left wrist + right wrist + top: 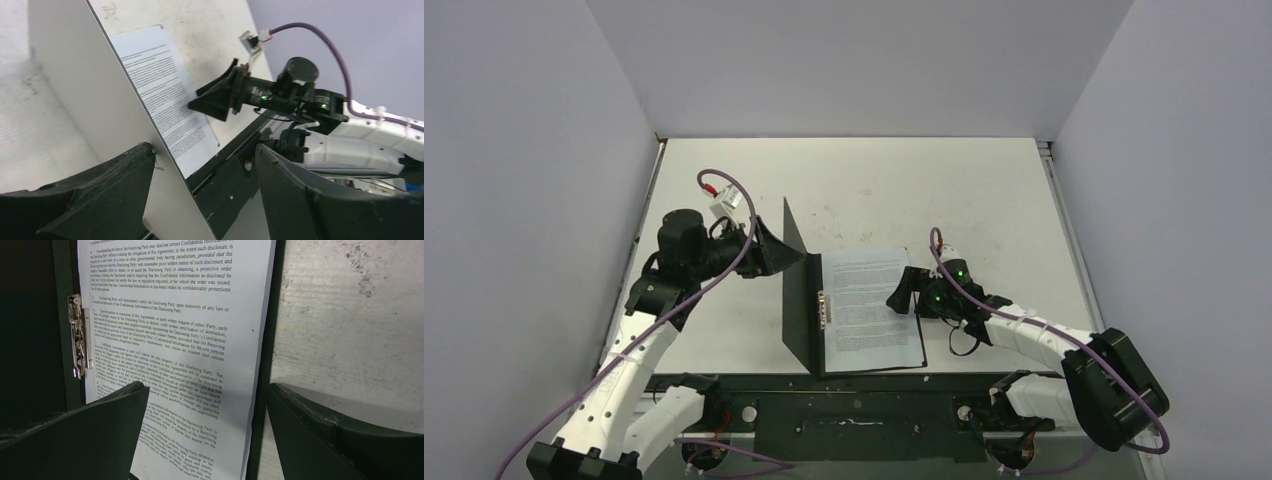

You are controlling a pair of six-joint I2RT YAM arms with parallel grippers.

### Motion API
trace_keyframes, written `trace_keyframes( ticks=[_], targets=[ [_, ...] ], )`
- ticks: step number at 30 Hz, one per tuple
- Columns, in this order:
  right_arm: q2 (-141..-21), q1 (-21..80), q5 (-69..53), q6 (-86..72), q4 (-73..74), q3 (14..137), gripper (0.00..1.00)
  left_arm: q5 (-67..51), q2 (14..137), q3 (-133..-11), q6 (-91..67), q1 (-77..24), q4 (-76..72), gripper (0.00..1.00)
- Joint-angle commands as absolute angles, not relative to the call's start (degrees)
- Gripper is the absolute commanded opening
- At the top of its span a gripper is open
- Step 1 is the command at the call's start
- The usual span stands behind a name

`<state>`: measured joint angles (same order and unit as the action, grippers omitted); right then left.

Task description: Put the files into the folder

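Note:
The folder [796,300] lies open on the table, its left cover standing almost upright. The files [869,310], white sheets of printed text, lie stacked on its flat right half beside a metal clip [77,335]. My left gripper [786,255] is open at the upright cover; in the left wrist view [202,150] the left finger touches the silvery-grey outer face [85,85] and the right finger stands apart. My right gripper [901,295] is open just above the files' right edge [165,315], its jaws [207,386] straddling that edge and the folder's black rim.
The black mounting rail [854,410] with both arm bases runs along the near table edge, just below the folder. White walls close in the table [874,180] on the left, back and right. The right arm [280,95] shows beyond the files.

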<state>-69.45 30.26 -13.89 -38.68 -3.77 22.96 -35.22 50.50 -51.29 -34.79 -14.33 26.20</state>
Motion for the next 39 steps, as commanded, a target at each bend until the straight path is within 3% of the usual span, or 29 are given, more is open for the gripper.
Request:
trace_keyframes(
  ticks=[1,8,26,31,39],
  targets=[
    [-67.82,31.11,-13.28,-39.74,-4.0,21.7,0.9,-40.04,49.44,-48.12,-44.33,-17.67,7.32,0.73],
    [-65.88,31.37,-10.09,-40.44,-1.97,21.0,0.9,-33.81,53.49,-45.36,-48.83,-28.13,-4.73,0.75],
    [-50.4,30.71,5.79,-42.27,15.12,23.72,0.9,-23.84,68.94,-43.38,-52.51,-43.1,-24.42,0.76],
    [-46.77,30.62,13.11,-42.81,21.53,26.77,0.9,-23.42,70.66,-47.34,-50.88,-45.1,-23.19,0.76],
    [-41.5,30.67,17.83,-40.96,26.12,30.26,0.9,-16.89,66.48,-51.81,-43.06,-45.38,-6.77,0.78]
  ],
)
